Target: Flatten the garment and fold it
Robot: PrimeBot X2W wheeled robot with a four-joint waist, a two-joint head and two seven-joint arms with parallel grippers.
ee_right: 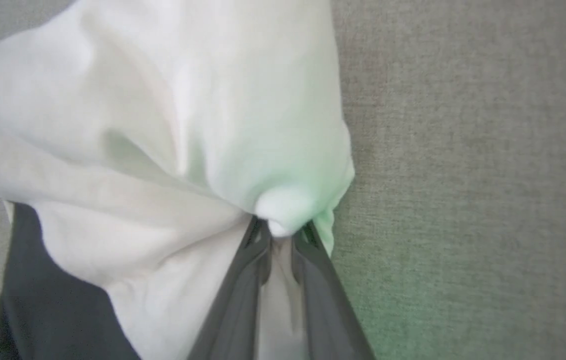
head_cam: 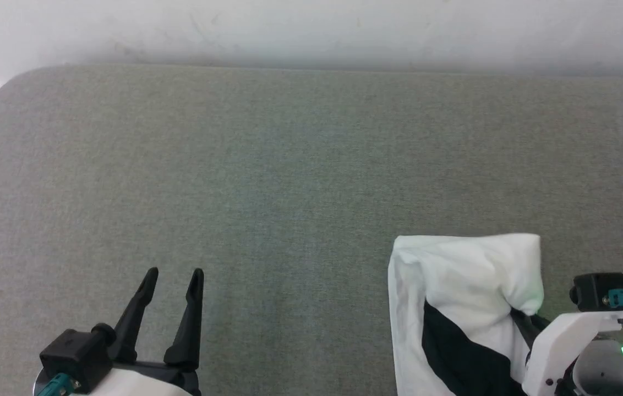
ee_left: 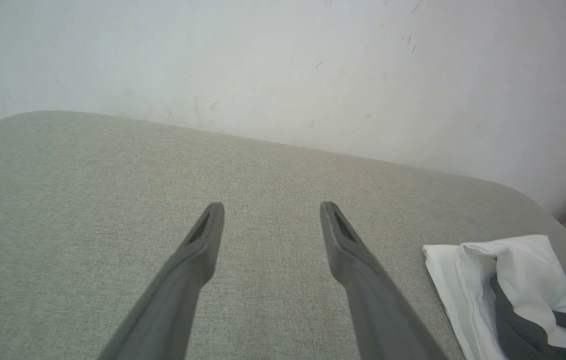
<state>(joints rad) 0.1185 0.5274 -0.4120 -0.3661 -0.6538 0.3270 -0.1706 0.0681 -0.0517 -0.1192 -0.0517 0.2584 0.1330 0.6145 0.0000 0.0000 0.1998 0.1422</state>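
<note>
Garment: the thin white shirt with black sleeves [head_cam: 465, 275] is lying folded in a slightly rumpled bundle on the near right part of the grey fabric-covered tabletop [head_cam: 289, 165]. White cloth is doubling over itself and a black sleeve is poking out underneath on the near side.

Right hand: the right hand [ee_right: 283, 230] is pinching a small bunched tuck of white cloth, its two dark fingers pressed close together with the fabric squeezed between their tips. A green glow is tinting the cloth beside the grip.

Left hand: the left hand [head_cam: 174, 272] is hovering at the near left with its fingers spread and nothing between them. It is well apart from the shirt, which is showing at the lower right of the left wrist view [ee_left: 503, 270].

Surroundings: a white wall [head_cam: 311, 27] is running along the far edge of the tabletop.

Progress: judging from the folded bundle, the task is standing at a late stage. The flattening is done and the shirt is already folded, with straight folded edges showing.

Remaining: the folded shirt is only needing to be set in place, tidied and let go.
</note>
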